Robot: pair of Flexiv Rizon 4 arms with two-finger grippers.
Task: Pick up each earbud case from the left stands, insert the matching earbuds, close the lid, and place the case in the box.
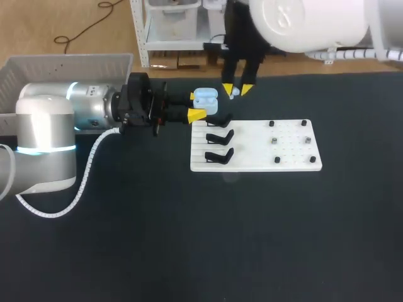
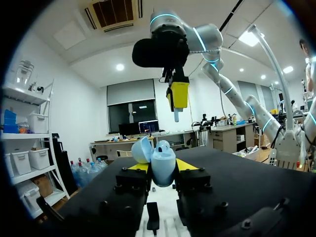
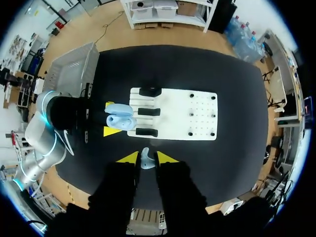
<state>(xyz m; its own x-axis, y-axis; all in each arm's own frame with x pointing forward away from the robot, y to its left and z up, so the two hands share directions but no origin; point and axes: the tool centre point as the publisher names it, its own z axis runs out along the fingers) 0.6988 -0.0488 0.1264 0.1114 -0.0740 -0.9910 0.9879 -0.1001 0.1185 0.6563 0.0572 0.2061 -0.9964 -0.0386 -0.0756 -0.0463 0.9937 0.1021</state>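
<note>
Earbud case [image 1: 205, 97], pale blue plastic with its lid open, sits clamped in the left gripper [image 1: 195, 105] over the black table [image 1: 252, 239], beside a white stand board [image 1: 264, 148]. A grey plastic box [image 1: 63, 66] is far left. The right gripper [image 1: 237, 91] pinches a small pale-blue earbud [image 3: 146, 159].

Earbud case [image 1: 205, 97] and earbud [image 3: 146, 159] are glossy plastic; table [image 1: 189, 239] matt black.

Light: bright, even, supplied from overhead.
Shadows: faint, cast on the table [image 1: 189, 251].
Glare: seen on the right arm [image 1: 315, 22].
</note>
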